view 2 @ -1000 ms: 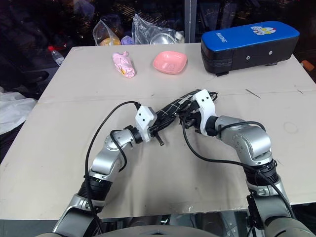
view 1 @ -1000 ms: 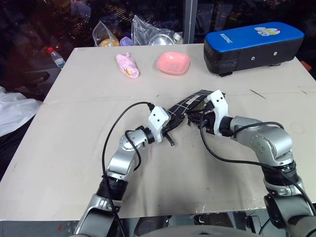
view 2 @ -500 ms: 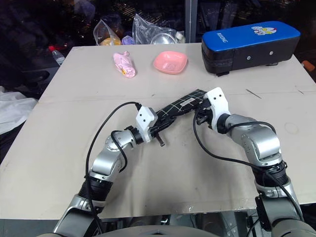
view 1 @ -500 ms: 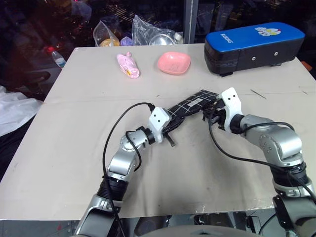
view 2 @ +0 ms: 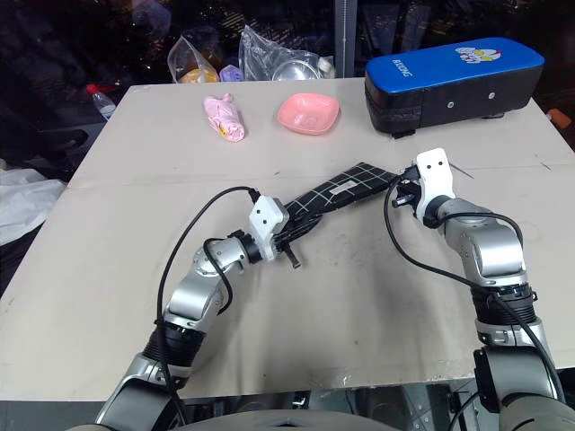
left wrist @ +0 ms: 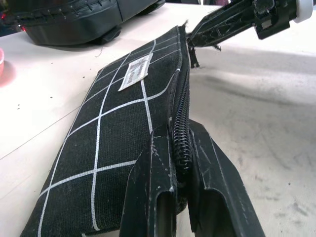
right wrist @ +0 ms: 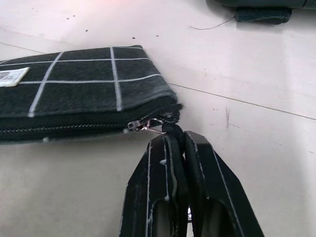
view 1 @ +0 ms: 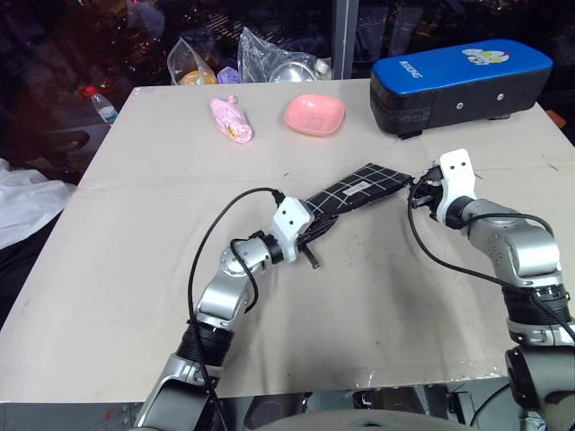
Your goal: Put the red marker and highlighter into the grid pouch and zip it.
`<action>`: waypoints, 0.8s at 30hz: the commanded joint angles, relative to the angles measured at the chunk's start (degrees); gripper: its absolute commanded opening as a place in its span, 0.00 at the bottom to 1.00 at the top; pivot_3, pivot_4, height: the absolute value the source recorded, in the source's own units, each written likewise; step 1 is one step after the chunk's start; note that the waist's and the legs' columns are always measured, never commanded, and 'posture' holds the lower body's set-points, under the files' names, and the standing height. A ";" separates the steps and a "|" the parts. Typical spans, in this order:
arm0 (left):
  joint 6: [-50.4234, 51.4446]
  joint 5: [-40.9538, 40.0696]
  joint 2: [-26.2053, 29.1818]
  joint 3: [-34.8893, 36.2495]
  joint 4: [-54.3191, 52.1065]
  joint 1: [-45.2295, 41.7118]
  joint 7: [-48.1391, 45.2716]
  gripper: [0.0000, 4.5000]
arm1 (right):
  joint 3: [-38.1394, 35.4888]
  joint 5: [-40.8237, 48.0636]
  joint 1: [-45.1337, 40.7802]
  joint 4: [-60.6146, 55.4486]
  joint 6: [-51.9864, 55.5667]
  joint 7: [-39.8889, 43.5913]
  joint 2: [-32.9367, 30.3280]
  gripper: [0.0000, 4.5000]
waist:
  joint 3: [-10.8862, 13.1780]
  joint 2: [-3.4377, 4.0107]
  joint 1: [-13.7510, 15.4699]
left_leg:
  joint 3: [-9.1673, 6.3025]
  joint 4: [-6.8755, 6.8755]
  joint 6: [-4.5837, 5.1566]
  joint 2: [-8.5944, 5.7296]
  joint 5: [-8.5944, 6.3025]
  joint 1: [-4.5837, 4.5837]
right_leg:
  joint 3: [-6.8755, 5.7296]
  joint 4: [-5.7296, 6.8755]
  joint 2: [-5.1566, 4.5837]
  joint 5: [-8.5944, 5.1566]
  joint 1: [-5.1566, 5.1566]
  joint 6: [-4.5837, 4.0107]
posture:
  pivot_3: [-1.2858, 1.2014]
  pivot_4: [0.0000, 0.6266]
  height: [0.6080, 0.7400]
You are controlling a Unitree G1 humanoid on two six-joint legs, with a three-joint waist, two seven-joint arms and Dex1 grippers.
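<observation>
The grid pouch (view 1: pixel 355 190) is held taut and tilted between my two grippers, black with white grid lines and a small white label (left wrist: pixel 134 72). My left gripper (left wrist: pixel 180 133) is shut on the pouch's near end, pinching the zipper edge. At the far end my right gripper (right wrist: pixel 175 138) is shut on the black zipper pull (right wrist: pixel 170 129), right at the pouch's corner. The zipper teeth (right wrist: pixel 74 129) look closed along the visible length. The red marker and the highlighter are hidden.
A big blue-and-black case (view 1: pixel 458 81) stands at the back right. A pink bowl (view 1: pixel 314 114) and a pink wrapped item (view 1: pixel 231 118) sit at the back, with plastic bags (view 1: pixel 269 56) behind them. A bottle (view 1: pixel 101 104) stands beyond the table's left edge.
My right gripper has moved to the right along the pouch with the zipper pull, reaching its far corner. More of the pouch now shows. The left gripper has stayed put.
</observation>
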 commanded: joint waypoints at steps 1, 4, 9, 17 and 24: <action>-1.55 -0.46 1.71 2.32 -1.49 0.85 -0.08 0.00 | 0.39 0.89 1.31 -2.96 -7.06 9.15 -3.33 0.08 | 0.00 0.00 0.01 | 0.00 -0.01 0.00 0.00 0.00 0.00 | 0.00 -0.02 0.00 0.00 0.00 0.00 | 0.52 0.24 0.95; -2.12 -0.52 2.26 3.88 -1.53 0.85 1.18 0.00 | 1.05 0.58 3.68 -2.15 -13.74 15.38 -4.67 0.32 | 0.00 0.00 0.03 | 0.00 -0.02 0.01 0.00 0.00 0.00 | 0.00 -0.04 0.00 0.00 0.00 0.00 | 0.52 0.24 0.95; -2.92 -0.52 2.89 5.62 -4.51 3.40 2.13 0.54 | 1.16 -2.95 7.28 4.54 -28.89 23.44 -7.31 0.87 | 0.00 0.00 0.08 | 0.00 0.00 0.01 0.00 0.00 0.00 | -0.01 -0.04 0.00 0.00 0.02 0.00 | 0.52 0.24 0.95; 3.50 -3.00 5.27 10.46 -19.92 17.68 6.54 0.99 | -3.81 -0.06 9.09 20.17 -46.03 38.52 -10.92 1.00 | 0.02 0.02 -0.14 | 0.03 -0.06 0.00 0.05 0.00 0.05 | 0.02 -0.11 0.02 0.00 0.05 0.00 | 0.52 0.24 0.95; 10.08 -4.53 4.85 13.79 -31.68 32.48 11.34 0.99 | -10.11 6.32 9.97 31.52 -50.78 50.91 -12.88 1.00 | 0.06 0.07 0.21 | 0.03 -0.06 0.05 0.06 -0.03 0.08 | 0.02 -0.21 0.01 0.00 0.14 0.00 | 0.52 0.24 0.95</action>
